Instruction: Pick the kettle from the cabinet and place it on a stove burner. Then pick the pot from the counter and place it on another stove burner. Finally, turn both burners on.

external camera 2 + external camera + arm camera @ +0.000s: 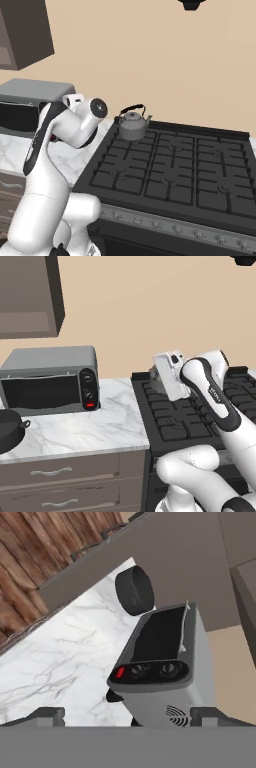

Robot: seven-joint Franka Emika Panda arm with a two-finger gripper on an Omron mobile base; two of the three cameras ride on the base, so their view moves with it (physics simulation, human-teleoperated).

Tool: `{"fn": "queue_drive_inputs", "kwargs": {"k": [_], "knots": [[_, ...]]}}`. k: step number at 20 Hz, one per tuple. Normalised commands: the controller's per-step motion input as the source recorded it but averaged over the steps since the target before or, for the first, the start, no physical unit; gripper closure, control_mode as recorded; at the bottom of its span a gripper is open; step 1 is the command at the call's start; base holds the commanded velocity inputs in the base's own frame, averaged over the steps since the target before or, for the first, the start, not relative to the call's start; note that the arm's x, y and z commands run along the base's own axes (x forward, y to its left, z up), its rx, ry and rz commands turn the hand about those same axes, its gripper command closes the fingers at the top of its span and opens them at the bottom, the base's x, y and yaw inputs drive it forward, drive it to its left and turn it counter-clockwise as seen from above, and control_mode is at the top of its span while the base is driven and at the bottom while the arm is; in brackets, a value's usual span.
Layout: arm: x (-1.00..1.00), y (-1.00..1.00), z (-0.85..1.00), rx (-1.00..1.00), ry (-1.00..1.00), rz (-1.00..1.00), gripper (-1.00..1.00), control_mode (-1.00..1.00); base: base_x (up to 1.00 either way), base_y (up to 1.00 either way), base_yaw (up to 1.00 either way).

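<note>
Now the pot [134, 590] is the thing to fetch: rigid metal, probably fairly heavy and smooth, so the rim or a loop handle looks the best hold. It is wide, low, dark grey and lidless, on the marble counter [75, 657] beside the toaster oven [162, 662]. The kettle [132, 125] sits on a rear burner [170, 145]. The gripper [127, 717] is open and empty.

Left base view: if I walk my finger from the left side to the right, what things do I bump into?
Wide dark grey round pot → boxy grey toaster oven → white marble-veined counter → black stove grates.
</note>
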Motion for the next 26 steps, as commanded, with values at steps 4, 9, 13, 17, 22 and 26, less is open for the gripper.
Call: {"fn": "queue_drive_inputs", "kwargs": {"k": [4,9,13,17,22,26], "knots": [[-0.05,0.18,0.0,-0.04,-0.11,0.05,-1.0,-1.0,0.0,0.0,0.0],[-0.11,0.24,0.0,-0.05,-0.05,0.04,-1.0,-1.0,0.0,0.0,0.0],[-0.17,0.19,0.0,-0.04,-0.05,0.04,-1.0,-1.0,0.0,0.0,0.0],[-0.18,0.26,-0.01,-0.07,-0.05,0.05,-1.0,-1.0,0.0,0.0,0.0],[-0.14,0.25,0.0,-0.07,-0.04,0.05,-1.0,-1.0,0.0,0.0,0.0],[-0.15,0.22,0.0,-0.06,-0.04,0.06,-1.0,-1.0,0.0,0.0,0.0]]}}
